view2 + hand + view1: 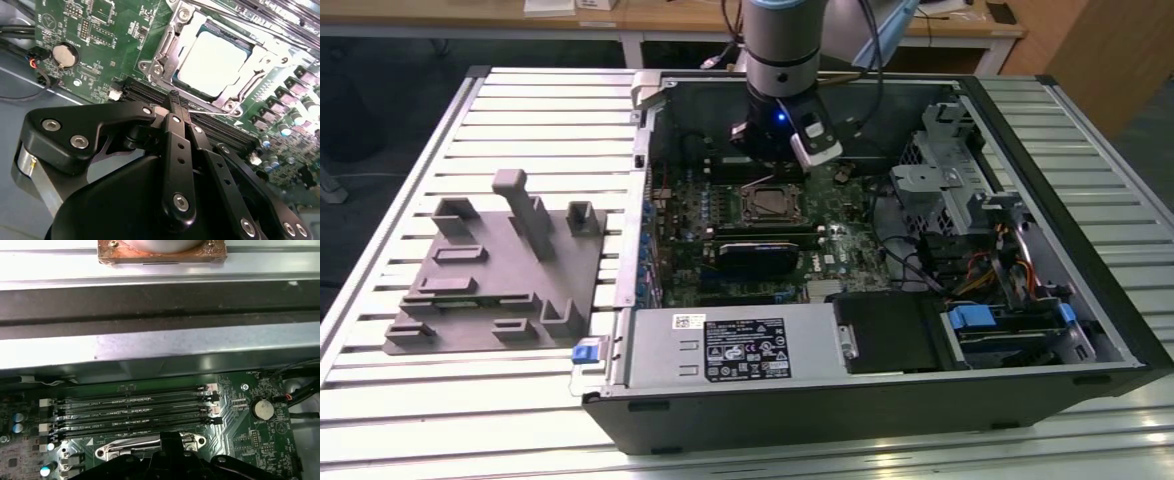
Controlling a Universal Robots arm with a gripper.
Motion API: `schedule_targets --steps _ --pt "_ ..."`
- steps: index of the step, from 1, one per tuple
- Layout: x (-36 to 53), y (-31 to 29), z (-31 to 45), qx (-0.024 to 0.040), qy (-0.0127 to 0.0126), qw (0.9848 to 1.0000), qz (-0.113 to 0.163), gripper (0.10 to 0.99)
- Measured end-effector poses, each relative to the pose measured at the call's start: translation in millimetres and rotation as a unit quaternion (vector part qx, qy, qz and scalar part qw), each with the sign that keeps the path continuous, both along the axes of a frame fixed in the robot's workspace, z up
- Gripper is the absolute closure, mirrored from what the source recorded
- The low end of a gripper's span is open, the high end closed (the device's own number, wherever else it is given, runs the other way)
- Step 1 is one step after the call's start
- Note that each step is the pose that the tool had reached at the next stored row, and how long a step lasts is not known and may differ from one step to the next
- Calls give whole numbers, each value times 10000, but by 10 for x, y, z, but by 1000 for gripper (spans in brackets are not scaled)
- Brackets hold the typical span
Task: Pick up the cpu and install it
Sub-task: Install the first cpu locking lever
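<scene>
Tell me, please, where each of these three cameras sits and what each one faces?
Exterior view: off the arm, above the slatted table, looking down into the open computer case; the arm and gripper hang over the motherboard.
Second wrist view: on the arm, looking past the shut gripper at the cpu lying in its socket.
First wrist view: on the arm, facing the memory slots and case wall.
Both wrist views share the coin battery.

The cpu [214, 62] is silvery white. The board [100, 40] under it is green. The end effector [176, 107] is black, and the block [494, 270] is grey.
</scene>
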State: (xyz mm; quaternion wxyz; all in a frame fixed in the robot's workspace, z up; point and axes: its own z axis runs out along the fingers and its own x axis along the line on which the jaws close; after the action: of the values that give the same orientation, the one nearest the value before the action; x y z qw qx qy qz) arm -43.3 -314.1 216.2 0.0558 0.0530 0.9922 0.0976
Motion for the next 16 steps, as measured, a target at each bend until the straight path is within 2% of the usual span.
schedule_targets --steps 1,3,5,8,11,16 --pt "-17 1 -5 0 -39 10000 0 980" --pt "-47 4 -16 1 -92 10000 -1 980" --pt "-67 6 -24 1 -129 9999 -1 980" --pt "-84 8 -34 0 -168 9999 -1 980" --pt "-92 11 -47 0 -193 9998 -8 980" --pt "-94 22 -62 -3 -193 9998 -102 980"
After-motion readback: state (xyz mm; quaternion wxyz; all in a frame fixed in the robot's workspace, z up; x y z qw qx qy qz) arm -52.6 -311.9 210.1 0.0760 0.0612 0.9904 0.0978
